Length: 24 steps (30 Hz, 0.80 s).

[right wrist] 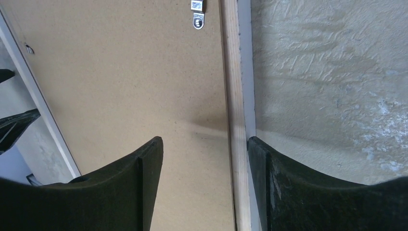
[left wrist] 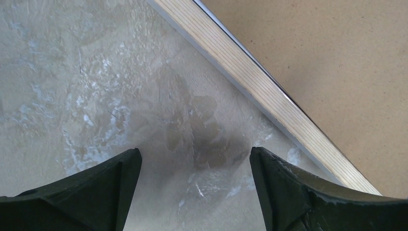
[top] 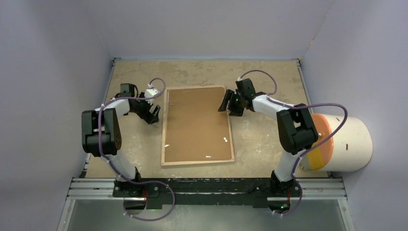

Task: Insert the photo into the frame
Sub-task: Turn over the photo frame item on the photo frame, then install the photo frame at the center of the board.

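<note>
Found the frame (top: 197,162) lying flat on the table (top: 260,139), wood-coloured face up, long axis running away from the arm bases, with the brown backing board (top: 197,125) seated inside its rails. Could not find the photo anywhere in view; judged it either under that board or out of sight, with no way to tell which. Placed the left gripper (top: 153,113) just outside the frame's left rail, toward the frame's far-left corner, fingers spread wide over bare table, nothing between them, the rail off to one side and clear of both. Placed the right gripper (top: 227,103) on the frame's opposite long side, toward its far-right corner, fingers likewise parted and straddling the right rail: one above the board inside the frame, the other outside it, close beside the rail but not pinching it. Noted a small metal hanger clip (right wrist: 197,14) on the board farther along that rail. Judged the right gripper nearer to a hold, needing only to close across the rail's width, and the left one in need of a short sideways shift toward the frame first. Reckoned the chief risk one side lifting alone and twisting the thin frame.
</note>
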{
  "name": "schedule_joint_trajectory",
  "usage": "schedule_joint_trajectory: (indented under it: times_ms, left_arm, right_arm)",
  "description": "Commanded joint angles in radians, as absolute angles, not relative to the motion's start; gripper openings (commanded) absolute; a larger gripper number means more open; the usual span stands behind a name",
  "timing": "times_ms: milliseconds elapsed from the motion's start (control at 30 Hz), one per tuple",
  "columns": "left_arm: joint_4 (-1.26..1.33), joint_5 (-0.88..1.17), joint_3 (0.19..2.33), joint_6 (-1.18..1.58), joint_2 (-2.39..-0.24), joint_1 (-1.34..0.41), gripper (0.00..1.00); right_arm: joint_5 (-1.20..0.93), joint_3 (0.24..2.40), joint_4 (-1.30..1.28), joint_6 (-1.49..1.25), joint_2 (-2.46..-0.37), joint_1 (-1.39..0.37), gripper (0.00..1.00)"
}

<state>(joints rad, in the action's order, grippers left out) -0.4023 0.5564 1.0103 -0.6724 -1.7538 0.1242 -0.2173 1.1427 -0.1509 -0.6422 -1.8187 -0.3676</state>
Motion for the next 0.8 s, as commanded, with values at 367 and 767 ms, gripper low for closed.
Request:
schedule_joint_trajectory:
  times_ms: [367, 767]
  left_arm:
    - [-0.345, 0.454, 0.986, -0.622, -1.844, 0.071, 0.83]
    - [-0.322, 0.418, 0.983, -0.613, -1.844, 0.041, 0.81]
  right_arm:
    - [-0.226, 1.165, -0.120, -0.682, -1.735, -0.348, 0.67]
    - [-0.281, 1.135, -0.075, -0.709, -1.753, -0.348, 0.63]
